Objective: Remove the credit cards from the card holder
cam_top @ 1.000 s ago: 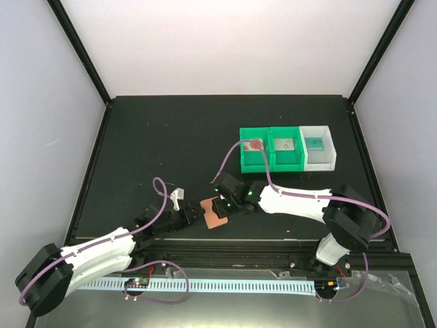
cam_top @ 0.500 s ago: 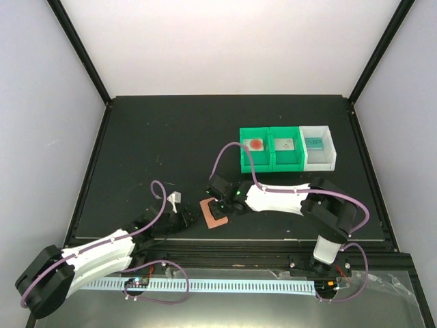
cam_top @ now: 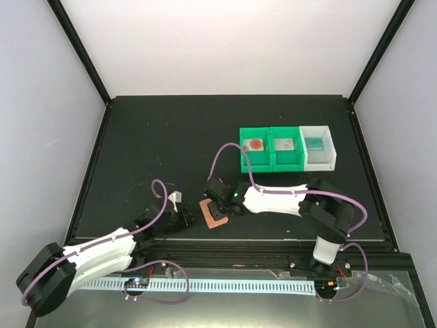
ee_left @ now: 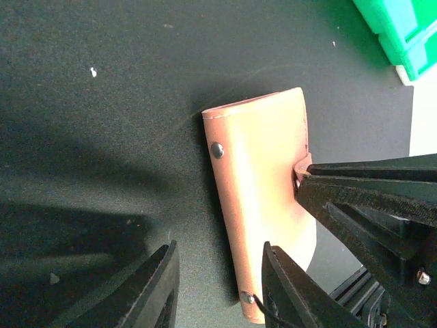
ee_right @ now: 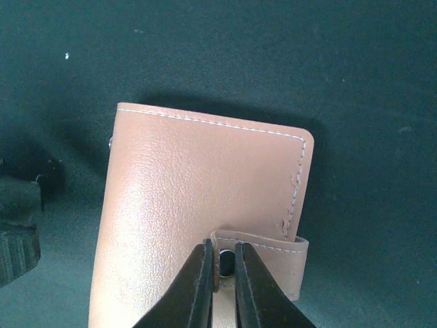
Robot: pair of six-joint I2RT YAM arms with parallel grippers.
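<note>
So, right tool (ee_right: pixel 222 256) pinches the snap tab (ee_right: pixel 273 263) of the card holder (ee_right: pixel 191 184) on the bench (cam_top: pixel 171 137); left tool (ee_left: pixel 218 253) sits spread at its 9 o'clock.

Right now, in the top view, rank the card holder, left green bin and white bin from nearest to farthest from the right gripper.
1. card holder, at the right gripper's tips.
2. left green bin, farther back, rightward.
3. white bin, right end of that row.
</note>
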